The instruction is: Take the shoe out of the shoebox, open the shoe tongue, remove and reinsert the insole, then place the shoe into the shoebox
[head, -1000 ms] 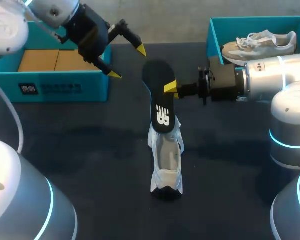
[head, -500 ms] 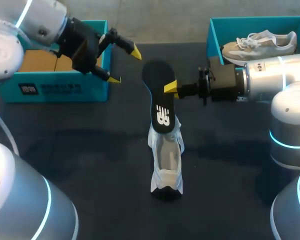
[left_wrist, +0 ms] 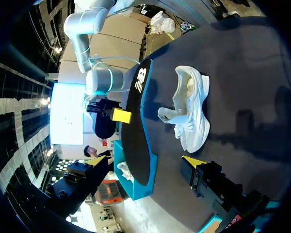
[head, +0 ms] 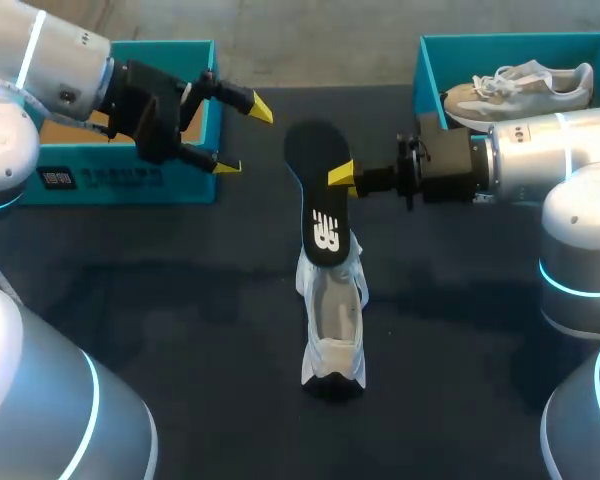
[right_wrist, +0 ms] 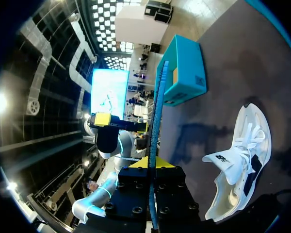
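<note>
Over the counter [head: 180, 300] in the head view, pinching the black insole [head: 320, 200] by its edge with the right hand [head: 342, 178], holding it raised beside the white shoe [head: 332, 320] lying mid-counter; hovering the left hand [head: 244, 137] spread and empty near the teal shoebox [head: 130, 175]. Along the left wrist view, facing insole [left_wrist: 136, 136] and shoe [left_wrist: 191, 114], both well ahead. Along the right wrist view, clamping the insole [right_wrist: 157, 121] edge-on, shoe [right_wrist: 240, 160] lying beyond. Seemingly sitting between removal and reinsertion; next calling for feeding the insole toe-first into the shoe's opening.

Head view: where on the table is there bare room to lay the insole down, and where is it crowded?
Bare table lies between the left shoebox and the white shoe, and again right of the shoe. Crowded: the middle back, where the right gripper holds the insole, left gripper nearby.
</note>
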